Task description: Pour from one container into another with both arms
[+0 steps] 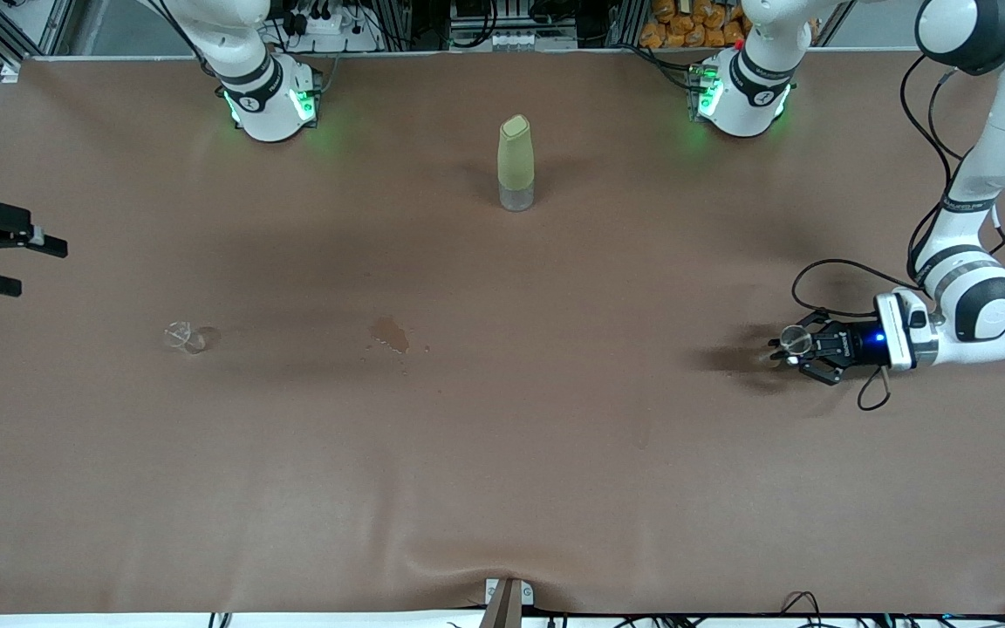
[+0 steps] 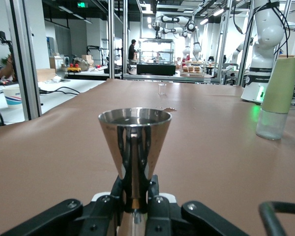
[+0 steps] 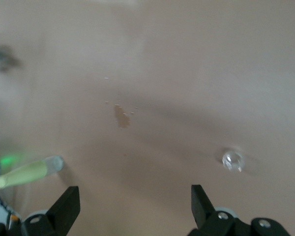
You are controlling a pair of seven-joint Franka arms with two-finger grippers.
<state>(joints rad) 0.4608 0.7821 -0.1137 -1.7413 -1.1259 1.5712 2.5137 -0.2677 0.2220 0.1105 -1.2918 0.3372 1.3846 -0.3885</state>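
The silver hourglass jigger (image 1: 792, 342) stands upright in my left gripper (image 1: 796, 350), low over the left arm's end of the table. In the left wrist view the jigger (image 2: 134, 146) fills the middle, and the left gripper (image 2: 135, 191) is shut on its narrow waist. The tiny clear cup (image 1: 181, 335) stands alone on the table toward the right arm's end, also seen as the small cup (image 2: 162, 89) and the cup (image 3: 232, 160). My right gripper (image 1: 27, 265) hangs open and empty at that end's edge, apart from the cup. Its fingers (image 3: 65, 210) are spread wide.
A tall olive-green bottle (image 1: 516, 163) with a clear base stands mid-table near the arm bases, seen too as the bottle (image 2: 278, 98) and the bottle (image 3: 29, 172). A small wet stain (image 1: 389, 333) marks the brown cloth between cup and jigger.
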